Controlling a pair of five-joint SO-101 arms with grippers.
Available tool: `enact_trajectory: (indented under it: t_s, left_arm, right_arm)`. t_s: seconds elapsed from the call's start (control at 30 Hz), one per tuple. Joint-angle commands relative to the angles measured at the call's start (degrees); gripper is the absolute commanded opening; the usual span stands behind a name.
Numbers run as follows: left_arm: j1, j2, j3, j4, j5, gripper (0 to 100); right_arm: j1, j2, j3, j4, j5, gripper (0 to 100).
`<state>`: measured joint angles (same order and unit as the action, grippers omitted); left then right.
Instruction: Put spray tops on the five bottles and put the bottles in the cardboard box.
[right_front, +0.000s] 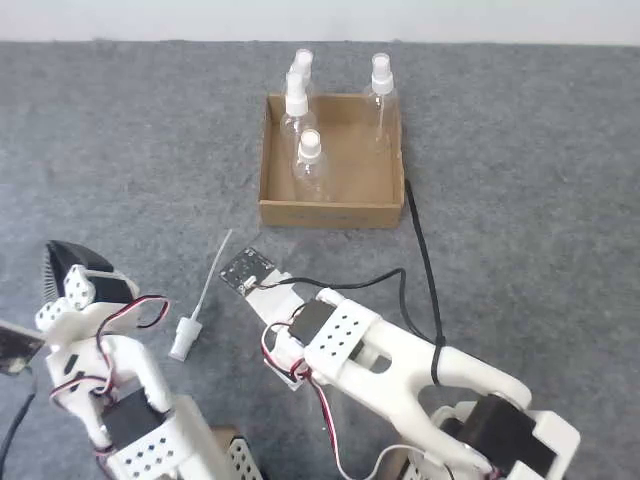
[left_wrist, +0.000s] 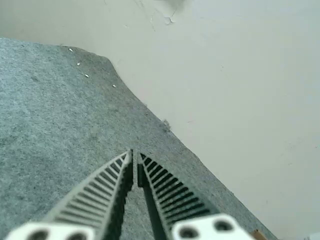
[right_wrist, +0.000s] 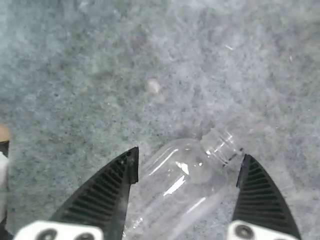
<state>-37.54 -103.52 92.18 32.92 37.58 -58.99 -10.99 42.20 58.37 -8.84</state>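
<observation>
we see the capless bottle (right_wrist: 180, 190) cut off at its base by the picture's edge; in the box (right_front: 330, 213), a front bottle (right_front: 296, 105) half hides the rear bottle (right_front: 303, 60).

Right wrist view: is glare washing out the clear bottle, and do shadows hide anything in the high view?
Right wrist view: a few white glints streak the bottle, but its outline and bare neck are readable. High view: light is even and shadows soft; the capped bottles at the cardboard box show plainly.

A grey carpeted table (right_front: 520, 150) bears a cardboard box (right_front: 333, 213), loose spray top (right_front: 187, 334) and capless bottle (right_wrist: 185, 185).
</observation>
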Motion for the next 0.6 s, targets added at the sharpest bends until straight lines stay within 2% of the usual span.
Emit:
enact_trajectory:
  t_s: [0.0,0.27,0.57]
  left_arm:
    - [0.2,-0.9,-0.6,-1.7,-0.6,1]
    - [0.3,-0.9,-0.6,-1.7,-0.6,1]
    - [0.3,-0.9,-0.6,-1.7,-0.6,1]
  right_arm:
    - [1.6,-0.6,-1.6,-0.2,-0.7,26.8]
    - [2.6,5.8,-3.9,0.4,-2.5,26.7]
    - [2.6,15.4,-13.9,10.1,-2.7,26.7]
